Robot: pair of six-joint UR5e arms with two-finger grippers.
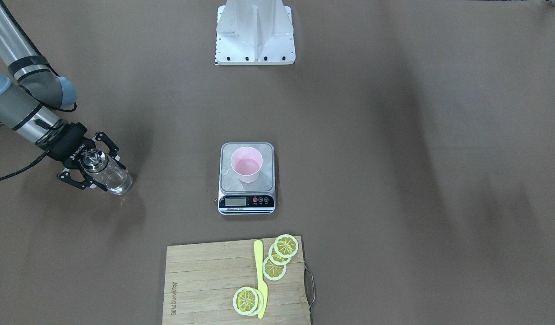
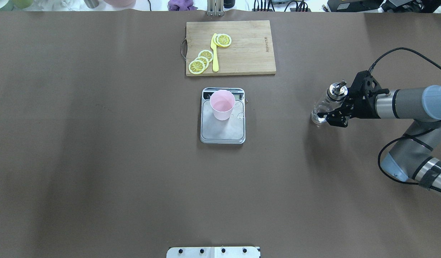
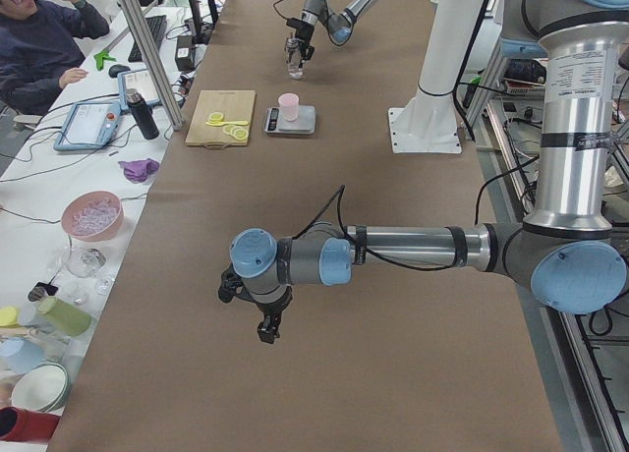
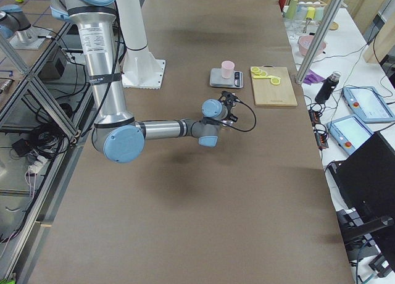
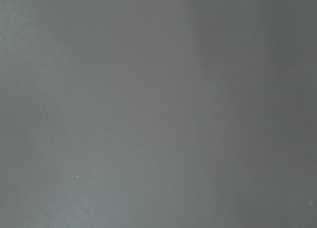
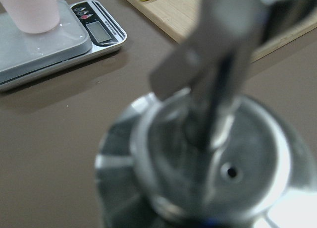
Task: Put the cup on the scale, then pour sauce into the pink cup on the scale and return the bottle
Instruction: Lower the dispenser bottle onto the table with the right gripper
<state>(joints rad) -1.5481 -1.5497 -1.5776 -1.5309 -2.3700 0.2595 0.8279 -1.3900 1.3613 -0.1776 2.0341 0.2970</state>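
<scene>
Brown table mat: small pale pink tapered plastic cup sits on small silver digital kitchen scale. Right gripper clamps small clear glass bottle well aside, probably returning it. Left gripper: open.

One cup, one scale, one bottle, one board, one knife, five lemon slices.

Right arm low over desk's right edge; right claw tilted down, fingers clamped on bottle. Left claw points down above desk; fingers open.
</scene>
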